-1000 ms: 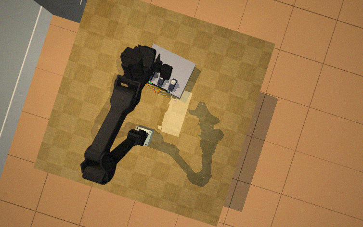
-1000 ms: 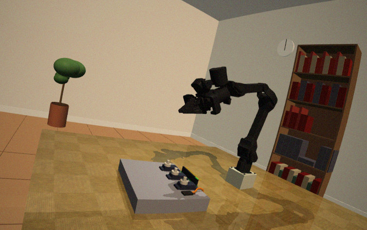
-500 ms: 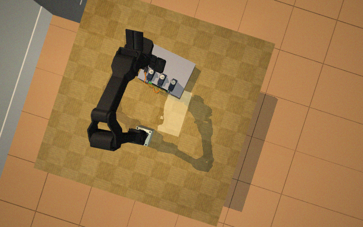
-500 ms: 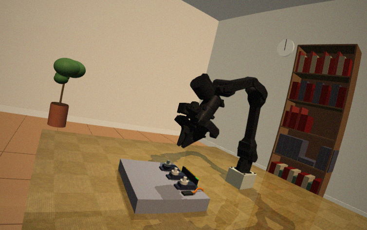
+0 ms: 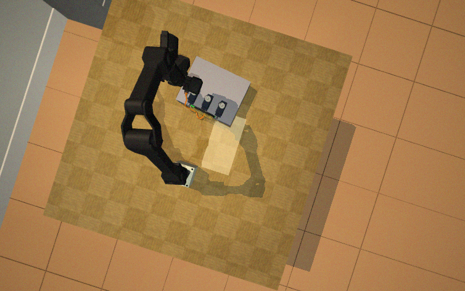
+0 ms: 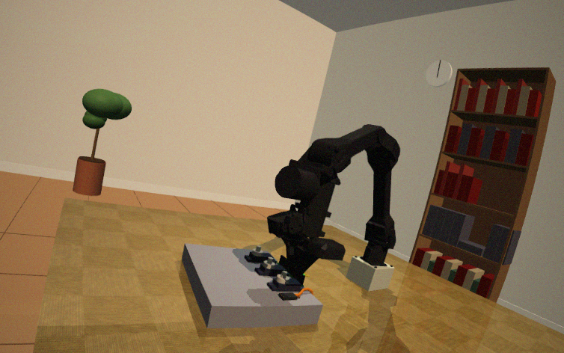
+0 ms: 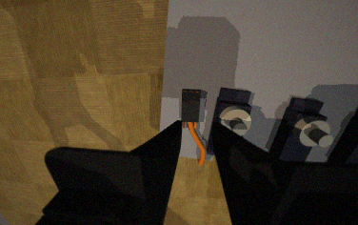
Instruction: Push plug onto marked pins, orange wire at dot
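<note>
The black plug (image 6: 288, 296) (image 7: 191, 106) lies on top of the grey holder (image 5: 222, 73) (image 6: 233, 287) (image 7: 290, 43), beside the end servo (image 6: 284, 281) (image 7: 235, 102). Its orange lead (image 5: 185, 99) (image 6: 307, 290) (image 7: 201, 148) loops over the near edge. My gripper (image 7: 197, 126) is partly open and empty, low over the holder. In the wrist view its fingertips stand apart at the plug's lead end, with the plug beyond them. In the top view the arm hides plug and fingertips. The pin row (image 5: 203, 112) runs along the near edge; a green mark (image 5: 192, 106) shows at one end.
Two more servos (image 5: 207, 98) (image 5: 221, 106) stand in line on the holder, close to the side of one finger. The robot's pale base (image 5: 190, 174) (image 6: 366, 274) stands on the wooden table (image 5: 137, 219) (image 6: 120, 245).
</note>
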Controlling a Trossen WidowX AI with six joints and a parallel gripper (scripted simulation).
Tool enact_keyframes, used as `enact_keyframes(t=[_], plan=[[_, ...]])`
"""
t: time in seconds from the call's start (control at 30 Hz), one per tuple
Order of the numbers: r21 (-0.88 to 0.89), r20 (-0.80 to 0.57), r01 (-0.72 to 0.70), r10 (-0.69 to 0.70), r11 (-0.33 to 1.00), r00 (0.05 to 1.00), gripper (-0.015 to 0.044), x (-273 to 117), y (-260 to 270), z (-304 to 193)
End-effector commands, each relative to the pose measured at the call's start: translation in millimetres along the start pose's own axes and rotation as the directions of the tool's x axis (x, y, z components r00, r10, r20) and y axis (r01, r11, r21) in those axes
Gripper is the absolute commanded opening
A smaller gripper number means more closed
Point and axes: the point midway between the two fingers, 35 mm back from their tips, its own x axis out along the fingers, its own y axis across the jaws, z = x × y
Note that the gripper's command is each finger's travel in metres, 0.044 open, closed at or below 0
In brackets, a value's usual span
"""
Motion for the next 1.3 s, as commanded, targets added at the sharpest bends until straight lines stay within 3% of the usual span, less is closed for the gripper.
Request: enact_keyframes(t=[0.0,0.87,0.97,1.27], plan=[[-0.001,-0.057,0.013,-0.013,1.000,0.998,0.0115,7.9,5.9,-5.0],[-0.001,-0.057,0.013,-0.013,1.000,0.998,0.0115,47.9,5.3,-7.4],[-0.001,-0.057,0.013,-0.013,1.000,0.998,0.0036,47.9,5.3,-7.4],[-0.001,-0.057,0.013,-0.013,1.000,0.998,0.0000,41.9,5.6,-6.6]])
